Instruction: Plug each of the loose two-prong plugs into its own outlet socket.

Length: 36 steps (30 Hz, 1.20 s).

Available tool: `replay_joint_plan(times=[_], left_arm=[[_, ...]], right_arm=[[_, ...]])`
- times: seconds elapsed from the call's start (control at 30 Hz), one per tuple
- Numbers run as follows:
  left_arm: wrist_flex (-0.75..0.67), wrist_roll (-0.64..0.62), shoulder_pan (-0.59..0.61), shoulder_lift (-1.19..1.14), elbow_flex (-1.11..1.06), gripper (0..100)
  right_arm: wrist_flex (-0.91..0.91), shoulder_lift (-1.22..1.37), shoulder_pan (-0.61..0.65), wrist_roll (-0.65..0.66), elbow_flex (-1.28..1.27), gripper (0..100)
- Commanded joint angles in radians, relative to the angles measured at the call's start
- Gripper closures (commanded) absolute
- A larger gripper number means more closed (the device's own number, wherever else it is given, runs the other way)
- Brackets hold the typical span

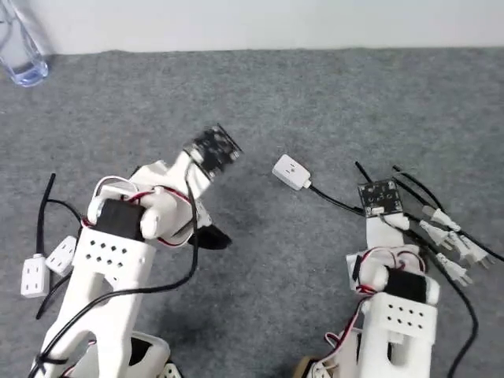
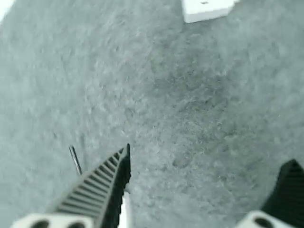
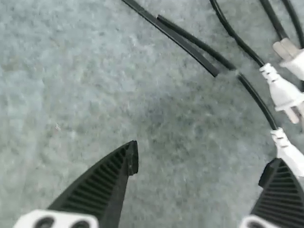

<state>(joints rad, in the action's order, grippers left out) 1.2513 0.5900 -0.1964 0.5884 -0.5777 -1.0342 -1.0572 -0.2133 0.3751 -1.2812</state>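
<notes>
Between the two arms there is a wide free strip of grey carpet point(image 1: 299, 268), and the far part of it, up to the white wall point(image 1: 276, 24), is open too. In this free area lies the middle socket point(image 1: 290, 172), about halfway between the arms. Its black cord point(image 1: 335, 201) runs to the right toward the right arm point(image 1: 398, 315). Two more sockets point(image 1: 35, 276) lie at the left edge, just beside the left arm point(image 1: 110, 256) and close to each other. The loose plugs point(image 1: 445, 236) lie in a group on the right side, just right of the right arm, with their black cords running to the far left. The room there is narrow.

The left arm leans to the far right. The left gripper point(image 2: 204, 185) hangs over bare carpet with its jaws wide apart and nothing between them, and the middle socket is ahead of it, well apart. The right arm points to the far side. The right gripper point(image 3: 199, 190) is also wide open and empty, low over the carpet. The nearest plug point(image 3: 289, 154) lies just beside one finger point(image 3: 280, 194); if they touch, I cannot tell. A second plug point(image 3: 283, 91) lies a little farther away.

A clear container point(image 1: 20, 47) stands in the far left corner, by the wall.
</notes>
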Motion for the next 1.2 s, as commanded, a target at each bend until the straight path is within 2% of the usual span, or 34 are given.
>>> replay_joint_plan(times=[0.0,0.13,0.23,0.3,0.37,0.47,0.53,0.67,0.83,0.93,1.07,1.17], left_arm=[[-0.069,0.031,-0.031,-0.032,0.018,56],[-0.204,-0.121,-0.094,-0.137,0.016,56],[-0.218,-0.241,-0.184,-0.219,0.016,56],[-0.282,-0.325,-0.252,-0.269,0.019,56],[-0.402,-0.511,-0.285,-0.315,0.021,56],[-0.601,-0.872,-0.264,-0.394,0.028,56],[-0.663,-1.040,-0.279,-0.457,0.050,56],[-0.672,-1.065,-0.339,-0.605,0.148,56],[-0.677,-1.068,-0.351,-0.775,0.280,56],[-0.671,-1.066,-0.351,-0.839,0.331,56],[-0.675,-1.079,-0.364,-0.848,0.332,56],[-0.669,-1.186,-0.379,-0.847,0.334,56]], right_arm=[[0.113,-0.013,0.012,-0.014,-0.054,61.9],[0.154,-0.016,-0.010,-0.003,-0.097,61.9],[0.193,-0.021,-0.081,0.009,-0.100,61.9],[0.229,-0.018,-0.142,-0.003,-0.103,61.9],[0.257,-0.021,-0.214,-0.031,-0.100,61.9],[0.292,-0.022,-0.318,-0.091,-0.095,61.9],[0.315,-0.022,-0.364,-0.114,-0.095,61.9],[0.338,-0.022,-0.414,-0.121,-0.095,61.9],[0.351,-0.022,-0.432,-0.121,-0.094,62.0],[0.366,-0.013,-0.516,-0.152,-0.069,62.7],[0.366,-0.013,-0.633,-0.299,-0.040,74.3],[0.369,-0.021,-0.641,-0.302,-0.037,84.1]])
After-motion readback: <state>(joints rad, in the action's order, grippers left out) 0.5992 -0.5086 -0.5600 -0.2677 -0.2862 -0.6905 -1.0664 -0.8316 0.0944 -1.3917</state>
